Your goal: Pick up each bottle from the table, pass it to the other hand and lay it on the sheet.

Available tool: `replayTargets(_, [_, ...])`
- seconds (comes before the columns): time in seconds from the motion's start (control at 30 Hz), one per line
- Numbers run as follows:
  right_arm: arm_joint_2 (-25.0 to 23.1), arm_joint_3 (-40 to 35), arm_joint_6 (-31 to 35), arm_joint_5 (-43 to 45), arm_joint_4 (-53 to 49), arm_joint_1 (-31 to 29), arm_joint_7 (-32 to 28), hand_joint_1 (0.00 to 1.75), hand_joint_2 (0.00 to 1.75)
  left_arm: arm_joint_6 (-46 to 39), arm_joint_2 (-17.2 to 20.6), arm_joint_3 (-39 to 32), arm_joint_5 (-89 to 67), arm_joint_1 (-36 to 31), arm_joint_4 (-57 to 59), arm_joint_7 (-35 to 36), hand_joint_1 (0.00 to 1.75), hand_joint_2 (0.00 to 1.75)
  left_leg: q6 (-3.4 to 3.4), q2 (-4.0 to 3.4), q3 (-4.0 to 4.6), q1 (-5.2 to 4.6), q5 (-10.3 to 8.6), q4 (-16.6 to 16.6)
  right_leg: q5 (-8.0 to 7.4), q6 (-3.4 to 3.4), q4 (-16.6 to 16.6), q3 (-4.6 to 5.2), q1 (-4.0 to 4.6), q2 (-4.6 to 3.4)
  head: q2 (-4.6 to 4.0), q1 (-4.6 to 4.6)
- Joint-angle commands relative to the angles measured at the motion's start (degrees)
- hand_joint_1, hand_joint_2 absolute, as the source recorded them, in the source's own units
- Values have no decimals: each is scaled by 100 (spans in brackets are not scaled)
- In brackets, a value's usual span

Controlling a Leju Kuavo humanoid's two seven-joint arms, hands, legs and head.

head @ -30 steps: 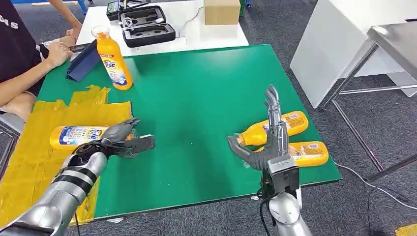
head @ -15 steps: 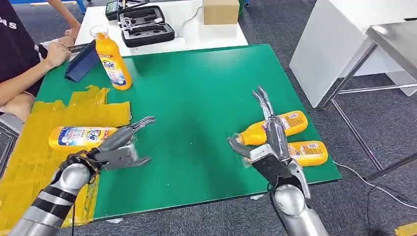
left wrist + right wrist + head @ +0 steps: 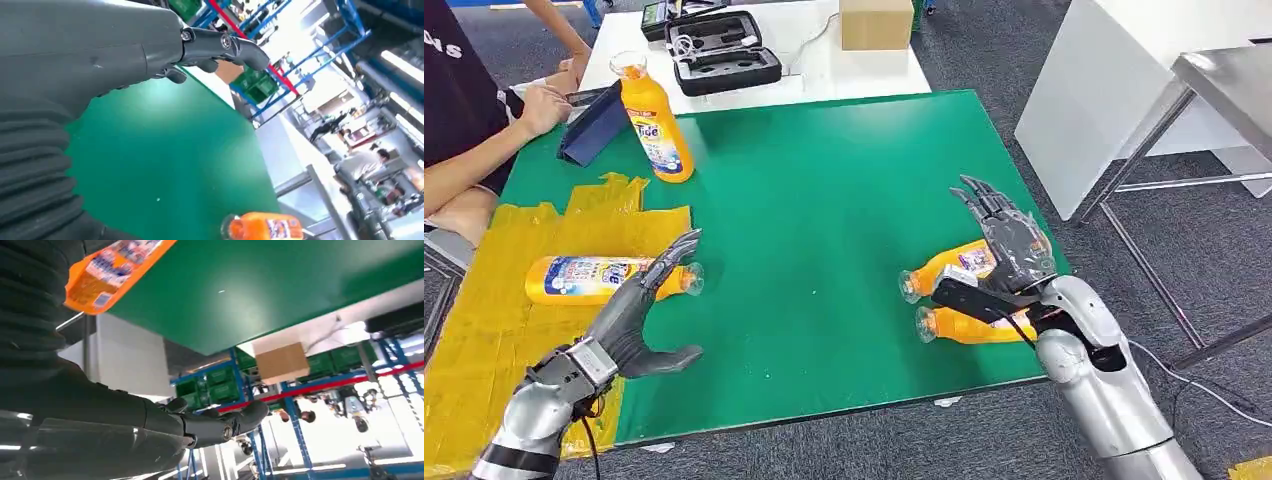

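Orange bottle [image 3: 112,271] label close in right wrist view, beside right hand [image 3: 1004,255].

Left hand [image 3: 639,320] is raised, fingers spread, holding nothing; right hand [image 3: 1004,255] reaches forward, fingers apart and empty.

One high head camera and two close wrist cameras, all taking in the green desk [image 3: 824,200].

Your head view looks forward and down from above the near edge of the desk, wide enough to show its whole top and the floor around it. Your left wrist view sits close behind the left hand [image 3: 100,55], tilted, facing across the desk towards blue racking beyond its far side. Your right wrist view sits just behind the right hand [image 3: 150,425], turned over, also facing that racking. All three share the desk's green top; both wrist views share the racking.
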State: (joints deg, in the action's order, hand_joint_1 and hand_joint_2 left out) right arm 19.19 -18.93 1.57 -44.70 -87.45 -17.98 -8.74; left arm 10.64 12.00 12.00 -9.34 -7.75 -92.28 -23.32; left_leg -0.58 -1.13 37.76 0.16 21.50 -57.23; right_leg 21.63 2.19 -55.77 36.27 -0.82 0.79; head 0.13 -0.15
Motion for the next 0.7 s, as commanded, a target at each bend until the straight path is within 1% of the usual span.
replayTargets(0.03, [686,-550,-134,-411,1159,-744,27,0,175,114,-615,-687,690,155,-5,171,0,175,3,2,-40,2,21,-6,16,-9,-3,-37,0,-14,0,0])
replayTargets(0.07, [739,-570,-153,-423,1292,-813,-4,0,175,138,-611,-689,737,143,34,174,0,175,1,0,-20,1,8,0,5,-5,3,-18,0,-10,0,0])
replayTargets(0.1, [766,-577,-162,-425,1405,-866,-45,0,175,145,-614,-689,755,130,71,170,0,175,1,1,-37,1,18,-5,13,-7,-1,-35,-1,-14,0,0])
replayTargets(0.27, [811,-616,-134,-487,1686,-952,-96,0,175,179,-624,-657,807,82,152,128,0,175,1,3,-23,2,8,1,5,-6,4,-23,-1,-7,0,2])
replayTargets(0.3, [807,-626,-79,-521,1846,-998,-100,0,175,219,-628,-638,880,59,199,71,0,175,3,3,-40,3,17,-2,13,-9,1,-40,0,-12,0,0])
replayTargets(0.37, [784,-558,-59,-391,1973,-992,-184,0,175,221,-628,-624,894,29,257,68,0,175,2,4,-23,2,7,3,5,-6,4,-23,-2,-6,0,0])
replayTargets(0.4, [788,-552,-50,-379,1993,-986,-202,0,175,221,-629,-622,895,22,270,68,0,175,1,5,-16,2,3,4,2,-4,5,-18,-2,-3,0,0])
replayTargets(0.43, [788,-552,-50,-379,1993,-986,-202,0,175,221,-629,-622,895,22,270,68,0,175,3,6,-36,3,12,2,11,-9,3,-36,-1,-7,0,2])
replayTargets(0.47, [788,-552,-50,-379,1993,-986,-202,0,175,221,-629,-622,895,22,270,68,0,175,2,6,-27,3,8,3,7,-7,5,-27,-1,-5,0,0])
replayTargets(0.5, [788,-552,-50,-379,1993,-986,-202,0,175,221,-629,-622,895,22,270,68,0,175,4,7,-42,4,16,0,14,-11,2,-42,0,-8,0,0])
replayTargets(0.6, [788,-552,-50,-379,1993,-986,-202,0,175,221,-629,-622,895,22,270,68,0,175,1,4,-19,1,5,4,4,-5,3,-18,-1,-5,0,0])
replayTargets(0.7, [788,-552,-50,-379,1993,-986,-202,0,175,221,-629,-622,895,22,270,68,0,175,4,4,-37,3,16,-1,12,-10,0,-35,0,-11,0,0])
